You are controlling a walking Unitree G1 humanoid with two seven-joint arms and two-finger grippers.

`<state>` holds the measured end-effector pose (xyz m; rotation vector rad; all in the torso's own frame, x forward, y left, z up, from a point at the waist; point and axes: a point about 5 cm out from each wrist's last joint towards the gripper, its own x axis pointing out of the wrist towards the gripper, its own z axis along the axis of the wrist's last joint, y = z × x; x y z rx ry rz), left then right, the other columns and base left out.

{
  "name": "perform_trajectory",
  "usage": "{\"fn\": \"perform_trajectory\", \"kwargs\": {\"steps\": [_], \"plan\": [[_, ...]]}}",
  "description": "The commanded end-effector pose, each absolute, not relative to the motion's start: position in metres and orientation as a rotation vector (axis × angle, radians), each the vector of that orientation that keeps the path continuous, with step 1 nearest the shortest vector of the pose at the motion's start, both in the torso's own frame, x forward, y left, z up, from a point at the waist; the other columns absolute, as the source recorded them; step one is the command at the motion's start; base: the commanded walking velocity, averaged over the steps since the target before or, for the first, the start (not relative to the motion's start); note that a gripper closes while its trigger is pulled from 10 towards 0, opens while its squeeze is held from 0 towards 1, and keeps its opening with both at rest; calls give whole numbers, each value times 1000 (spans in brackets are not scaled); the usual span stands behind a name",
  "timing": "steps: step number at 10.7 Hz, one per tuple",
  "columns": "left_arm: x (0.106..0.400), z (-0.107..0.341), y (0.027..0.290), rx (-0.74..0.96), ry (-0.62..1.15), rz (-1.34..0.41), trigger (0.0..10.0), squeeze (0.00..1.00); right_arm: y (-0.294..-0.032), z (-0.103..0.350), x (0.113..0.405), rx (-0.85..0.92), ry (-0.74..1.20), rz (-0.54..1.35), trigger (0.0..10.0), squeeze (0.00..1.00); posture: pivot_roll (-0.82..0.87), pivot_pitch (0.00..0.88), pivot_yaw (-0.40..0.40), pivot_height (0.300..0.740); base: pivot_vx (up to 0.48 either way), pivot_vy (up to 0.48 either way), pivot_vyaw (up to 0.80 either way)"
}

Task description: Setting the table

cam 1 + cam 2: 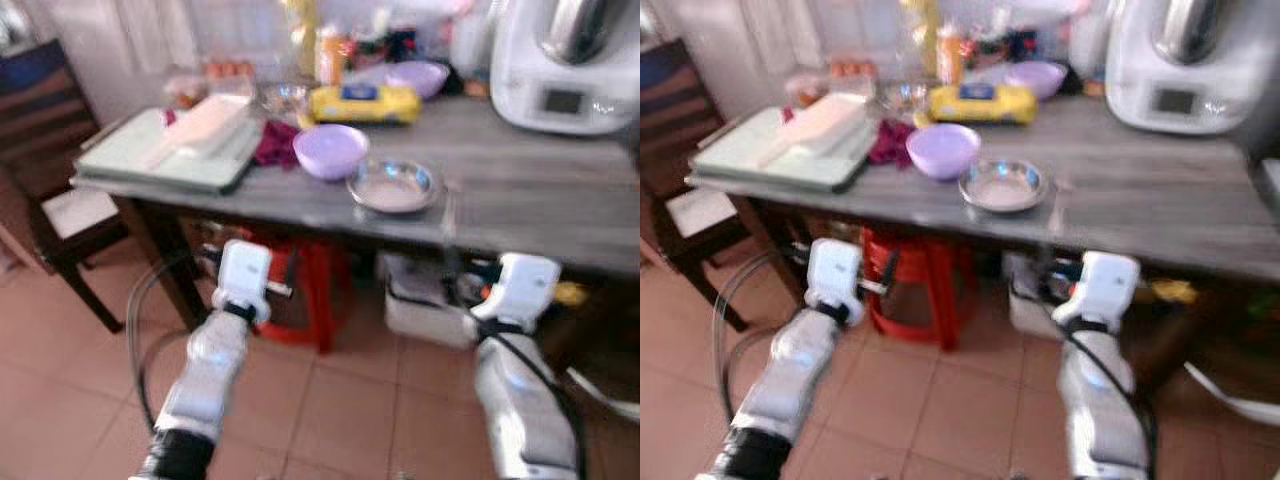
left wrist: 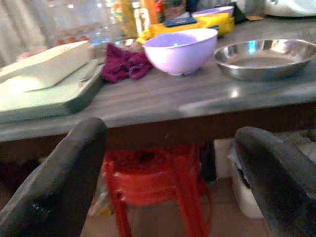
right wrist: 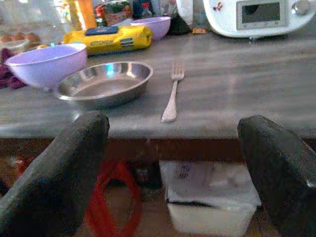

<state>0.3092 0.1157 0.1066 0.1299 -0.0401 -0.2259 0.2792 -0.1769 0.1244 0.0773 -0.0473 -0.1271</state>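
A lilac bowl [image 1: 331, 150] stands near the front of the grey wooden table [image 1: 540, 190]. A shallow steel plate [image 1: 394, 185] sits just right of it, and a fork [image 3: 173, 94] lies to the right of the plate, handle toward the table edge. My left gripper [image 2: 170, 133] is open, held just above and in front of the table edge, facing the bowl. My right gripper [image 3: 173, 123] is open too, at the same height, facing the plate and fork. Neither holds anything.
A pale green tray [image 1: 160, 155] with a cutting board, a maroon cloth [image 1: 277, 142], a yellow packet [image 1: 363, 103], a second lilac bowl [image 1: 418, 76] and a white kitchen machine [image 1: 565, 65] share the table. A red stool [image 1: 310, 290] and white box [image 1: 425, 305] sit underneath; a dark chair [image 1: 50, 180] stands left.
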Motion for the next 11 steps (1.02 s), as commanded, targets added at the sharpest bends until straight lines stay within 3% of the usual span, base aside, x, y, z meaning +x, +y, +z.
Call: {"fn": "perform_trajectory", "kwargs": {"steps": [1, 4, 11], "plan": [[309, 106, 114, 134, -36, -230, 10000, 0, -178, 127, 281, 72, -54, -126, 10000, 0, -137, 42, 82, 740, -292, 0, 0], [306, 106, 108, 115, -53, -258, 10000, 0, -181, 126, 280, -23, -59, -136, 10000, 0, -142, 52, 78, 740, -171, 0, 0], [303, 112, 98, 35, -92, -370, 10000, 0, -180, 123, 277, 51, -30, -128, 10000, 0, -146, 54, 82, 740, 0, 0, -63]]}}
